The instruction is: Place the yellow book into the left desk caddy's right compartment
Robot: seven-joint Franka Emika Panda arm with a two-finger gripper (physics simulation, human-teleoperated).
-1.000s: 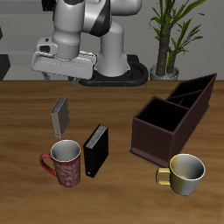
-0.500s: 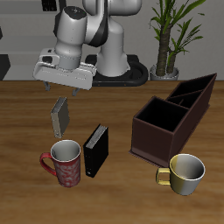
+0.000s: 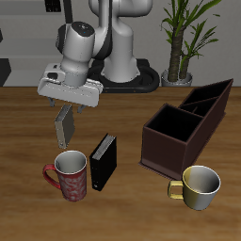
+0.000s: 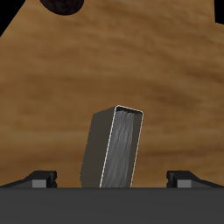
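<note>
Two books, two mugs and one caddy are sitting on the counter (image 3: 132,202). The yellow book (image 3: 64,125) is standing upright near the red mug (image 3: 70,176), well apart from the desk caddy (image 3: 173,139). The tool (image 3: 68,104) is hanging spread wide, straddling the book's top without touching it.

The wooden surface (image 3: 132,202) carries the yellow book (image 3: 64,126) standing upright, a black book (image 3: 103,161), a red mug (image 3: 69,176), a yellow mug (image 3: 198,186) and the desk caddy (image 3: 186,125).
</note>
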